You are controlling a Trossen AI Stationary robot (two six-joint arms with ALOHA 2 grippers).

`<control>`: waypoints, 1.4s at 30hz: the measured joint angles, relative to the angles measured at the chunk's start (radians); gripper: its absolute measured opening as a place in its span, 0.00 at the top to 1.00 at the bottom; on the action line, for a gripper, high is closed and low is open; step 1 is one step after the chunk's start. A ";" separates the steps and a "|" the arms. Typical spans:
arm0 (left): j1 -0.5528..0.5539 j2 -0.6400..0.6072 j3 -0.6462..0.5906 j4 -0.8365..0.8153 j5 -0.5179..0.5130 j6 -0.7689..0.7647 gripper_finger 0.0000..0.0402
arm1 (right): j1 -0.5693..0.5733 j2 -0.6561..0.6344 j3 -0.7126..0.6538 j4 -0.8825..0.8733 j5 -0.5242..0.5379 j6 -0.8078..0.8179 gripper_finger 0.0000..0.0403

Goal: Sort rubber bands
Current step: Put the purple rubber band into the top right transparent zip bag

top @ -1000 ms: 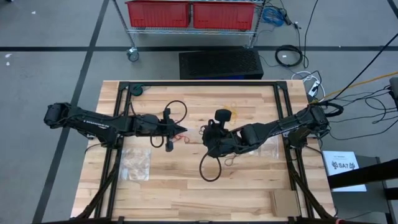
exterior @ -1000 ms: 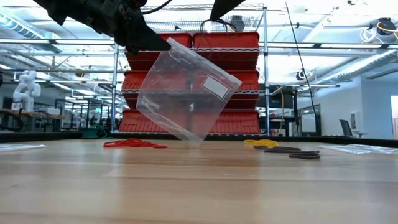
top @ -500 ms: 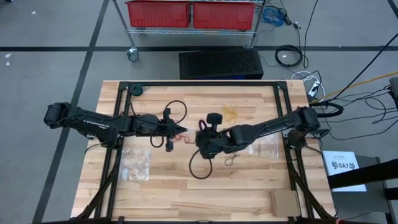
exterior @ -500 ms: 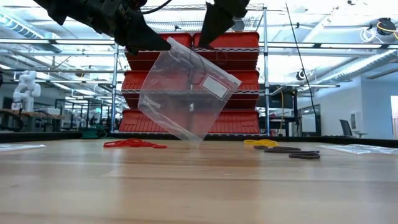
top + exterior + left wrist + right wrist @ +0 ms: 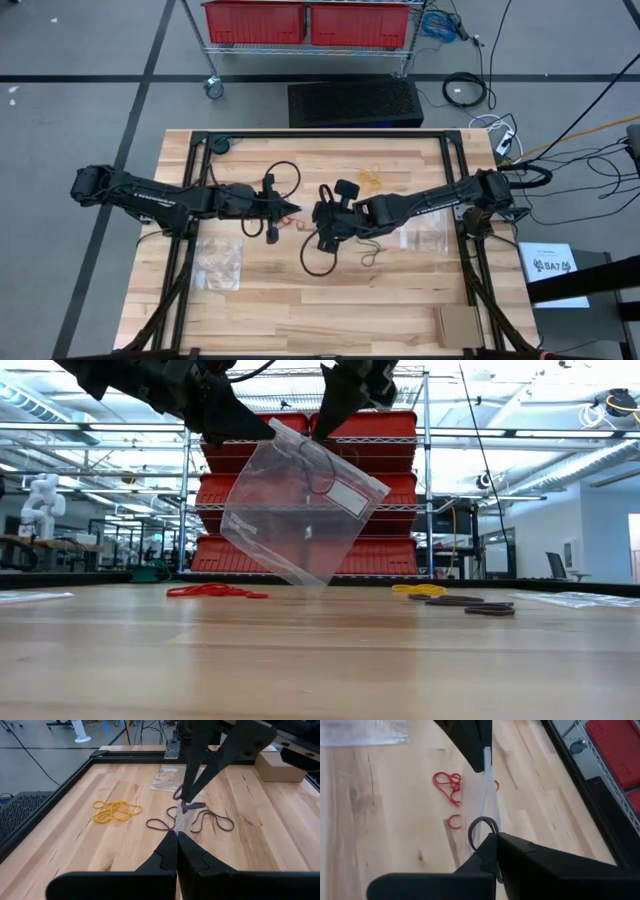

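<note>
Red storage bins (image 5: 310, 22) on a wire rack stood beyond the far edge of the wooden tabletop (image 5: 300, 310) as both arms met near its middle. From above, the left tool (image 5: 292, 211) and the right tool (image 5: 322, 217) sat close together over scattered red rubber bands (image 5: 300, 223), with yellow rubber bands (image 5: 371, 180) nearer the far edge, dark rubber bands (image 5: 372, 254) just in front of the right arm, and flat clear bags (image 5: 218, 262) lying toward each side edge.

At table height, the left tool (image 5: 262, 430), jaws closed, pinched the top corner of a clear plastic bag (image 5: 295, 520) hanging tilted above the tabletop, while the right tool (image 5: 325, 412) pressed at the bag's upper rim, a dark band dangling against the plastic.

The left wrist camera showed its own fingers (image 5: 167, 851) clamped together on the bag's edge.

The right wrist camera showed its fingers (image 5: 492, 851) shut on a dark rubber band (image 5: 481, 831), held beside the bag's thin edge.
</note>
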 joint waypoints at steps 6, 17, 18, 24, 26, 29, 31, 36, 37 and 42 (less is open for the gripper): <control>0.000 0.000 0.000 0.001 0.000 0.000 1.00 | -0.026 0.000 0.000 0.028 -0.106 0.047 1.00; -0.014 0.000 0.000 0.017 0.005 0.001 1.00 | -0.074 0.000 0.000 0.060 -0.203 0.181 0.97; -0.015 0.000 0.000 0.018 0.005 0.001 1.00 | -0.080 0.000 0.000 0.068 -0.227 0.186 0.96; -0.015 0.000 0.000 0.024 0.005 0.001 1.00 | -0.107 0.000 -0.001 0.080 -0.311 0.203 0.85; -0.015 0.000 0.000 0.024 0.005 0.001 1.00 | -0.112 0.000 -0.001 0.080 -0.312 0.203 0.80; -0.015 0.000 0.000 0.024 0.005 0.001 1.00 | -0.117 0.000 -0.001 0.080 -0.313 0.203 0.73; -0.015 0.000 0.000 0.024 0.005 0.001 1.00 | -0.118 0.000 -0.001 0.080 -0.313 0.198 0.69; -0.016 0.000 0.000 0.023 0.004 0.001 1.00 | -0.118 -0.018 -0.001 0.064 -0.313 0.157 0.65; -0.016 0.000 0.000 0.023 0.004 0.001 1.00 | -0.117 -0.022 -0.001 0.056 -0.311 0.151 0.65; -0.016 0.000 0.000 0.022 0.004 0.001 1.00 | -0.130 -0.031 -0.001 -0.047 -0.302 0.172 0.64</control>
